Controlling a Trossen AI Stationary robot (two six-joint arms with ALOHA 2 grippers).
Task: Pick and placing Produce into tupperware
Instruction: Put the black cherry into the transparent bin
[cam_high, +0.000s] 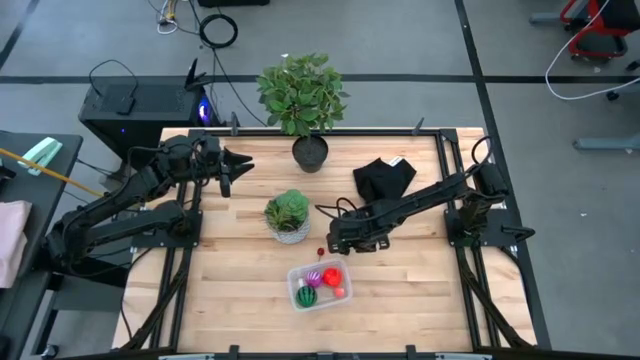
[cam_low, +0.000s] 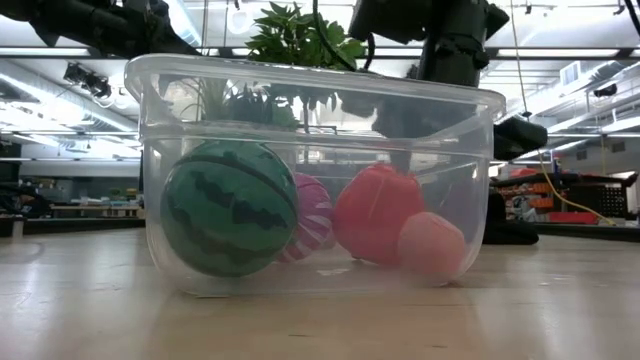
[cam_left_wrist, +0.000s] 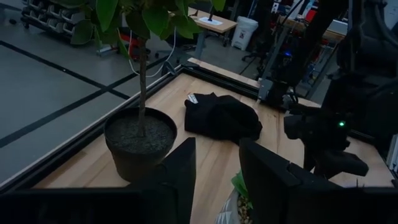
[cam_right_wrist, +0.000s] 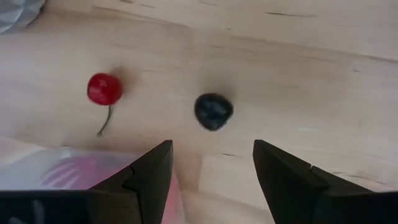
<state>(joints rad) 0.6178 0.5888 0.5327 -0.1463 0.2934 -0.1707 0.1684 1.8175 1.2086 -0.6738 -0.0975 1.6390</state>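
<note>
Hovering with the right end effector (cam_right_wrist: 211, 180) open over the wooden surface (cam_high: 420, 300), just above a small dark berry (cam_right_wrist: 213, 111) and a red cherry (cam_right_wrist: 104, 89) lying loose beside the tupperware (cam_high: 318, 285). Judging both pieces as light, hard, smooth and likely to roll, so closing across the round middle, not on the thin cherry stem. Already holding a striped green ball (cam_low: 229, 207), a purple piece (cam_low: 312, 217) and red pieces (cam_low: 378, 212) inside the clear tub. Waiting with the left end effector (cam_left_wrist: 217, 168), fingers apart, near a dark plant pot (cam_left_wrist: 139, 140). Showing grey floor and cables around.
</note>
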